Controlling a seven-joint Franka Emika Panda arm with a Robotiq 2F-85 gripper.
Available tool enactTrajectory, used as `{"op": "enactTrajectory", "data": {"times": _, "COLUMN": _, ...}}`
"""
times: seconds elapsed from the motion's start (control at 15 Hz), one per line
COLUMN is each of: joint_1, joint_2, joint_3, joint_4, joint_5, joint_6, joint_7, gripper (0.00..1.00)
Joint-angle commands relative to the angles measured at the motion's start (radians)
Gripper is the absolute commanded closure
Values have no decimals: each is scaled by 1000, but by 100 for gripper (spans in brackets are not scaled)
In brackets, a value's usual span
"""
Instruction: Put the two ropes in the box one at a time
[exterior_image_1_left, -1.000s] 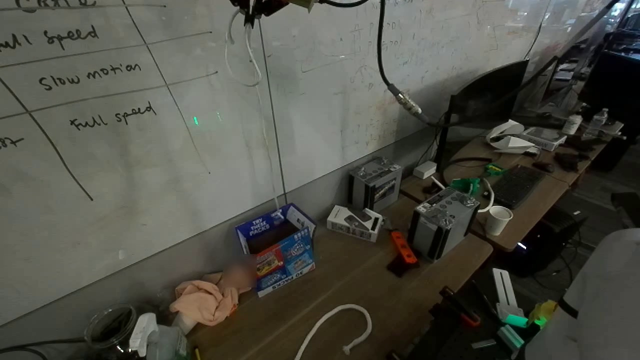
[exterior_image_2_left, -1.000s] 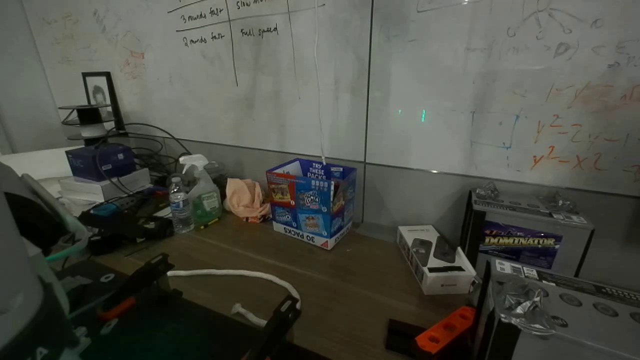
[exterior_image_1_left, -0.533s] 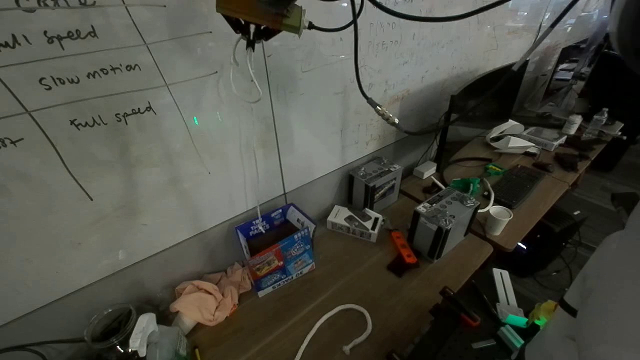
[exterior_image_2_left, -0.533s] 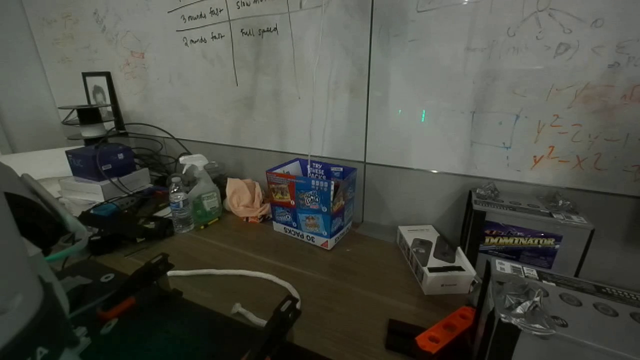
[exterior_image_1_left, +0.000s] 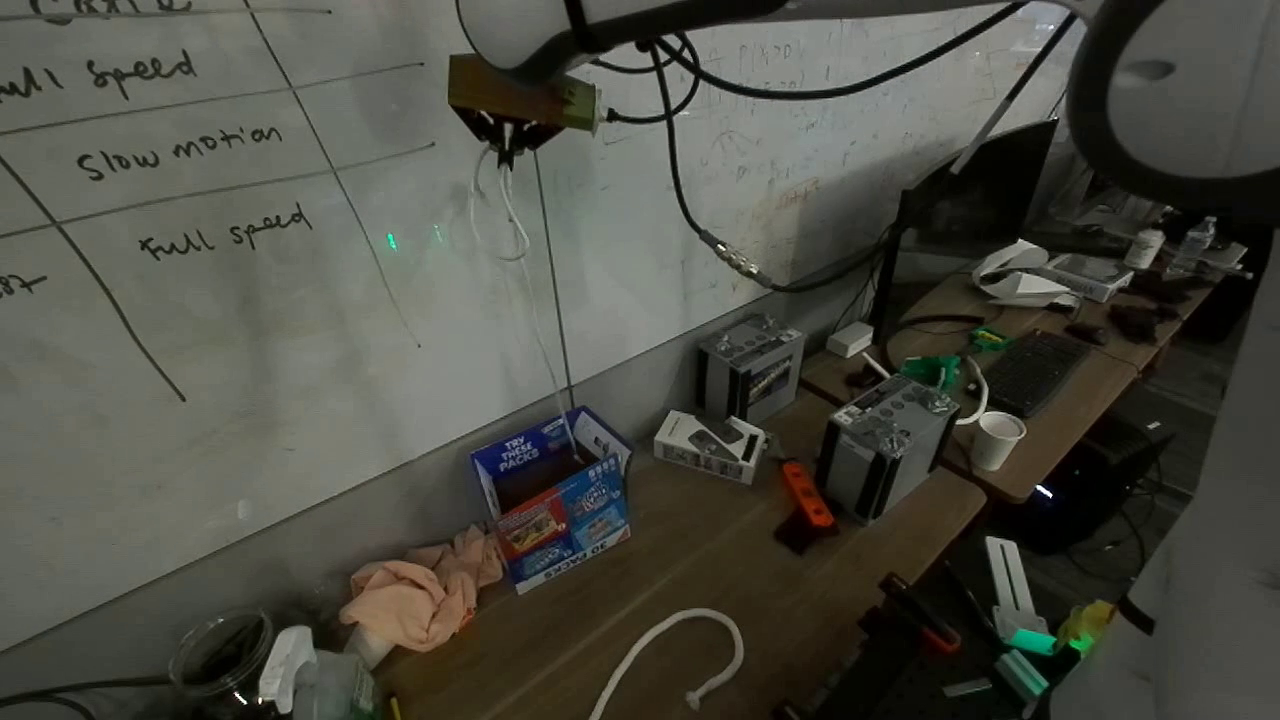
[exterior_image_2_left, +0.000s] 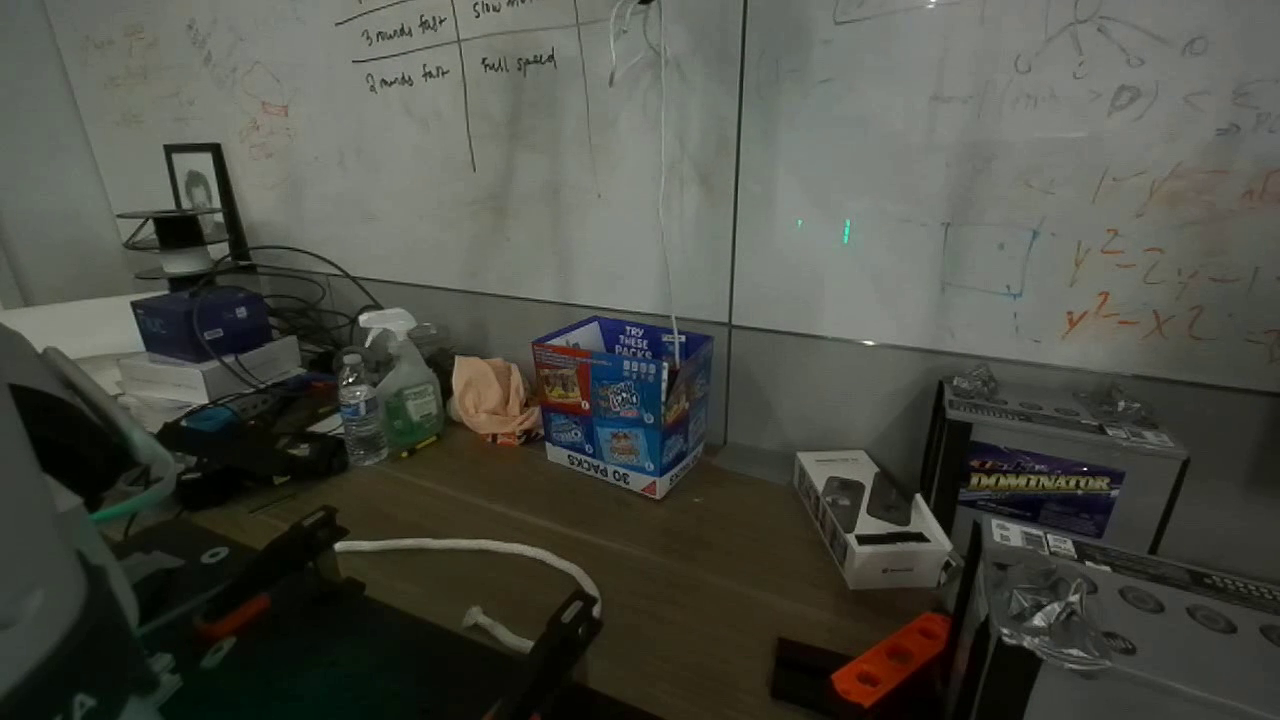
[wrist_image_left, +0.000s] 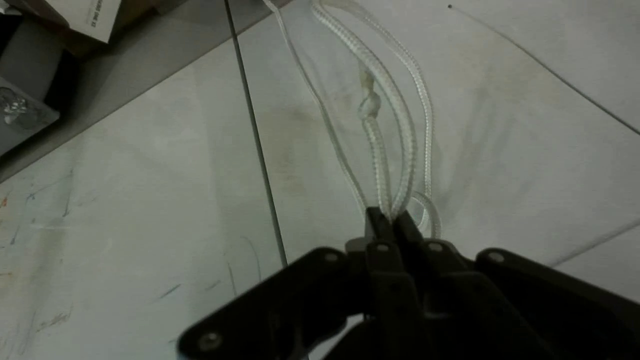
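Observation:
My gripper (exterior_image_1_left: 505, 158) is high above the box, shut on a thin white rope (exterior_image_1_left: 524, 240). In the wrist view the fingertips (wrist_image_left: 392, 220) pinch the rope (wrist_image_left: 409, 145), with loops and a knotted end hanging from them. A long tail of this rope (exterior_image_2_left: 661, 180) hangs down into the opening of the box, its lower end at the inside back wall. The blue open-topped snack box (exterior_image_1_left: 565, 530) stands upright against the wall; it also shows in an exterior view (exterior_image_2_left: 605, 410). A thicker white rope (exterior_image_1_left: 690, 613) lies curved on the table, also in an exterior view (exterior_image_2_left: 480, 546).
A peach cloth (exterior_image_1_left: 415, 600) lies beside the box. A spray bottle (exterior_image_2_left: 410, 390) and water bottle (exterior_image_2_left: 360, 415) stand past it. A white phone box (exterior_image_1_left: 710, 445), grey batteries (exterior_image_1_left: 890, 445) and an orange tool (exterior_image_1_left: 805, 495) are on the other side. A whiteboard (exterior_image_1_left: 330, 250) rises behind.
My gripper has come down with the thin rope, and more of the arm shows. The hanging tail swung to one side, then back, and now reaches lower into the box. The table rope is unmoved.

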Motion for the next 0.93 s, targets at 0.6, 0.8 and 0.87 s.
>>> {"op": "enactTrajectory", "data": {"times": 0.6, "joint_1": -58, "joint_2": 217, "joint_3": 17, "joint_4": 33, "joint_5": 313, "joint_6": -89, "joint_7": -580, "gripper": 99}}
{"op": "enactTrajectory", "data": {"times": 0.8, "joint_1": -68, "joint_2": 300, "joint_3": 18, "joint_4": 79, "joint_5": 315, "joint_6": -163, "joint_7": -707, "gripper": 99}}
{"op": "enactTrajectory", "data": {"times": 0.87, "joint_1": -69, "joint_2": 331, "joint_3": 16, "joint_4": 100, "joint_5": 306, "joint_6": -189, "joint_7": -738, "gripper": 99}}
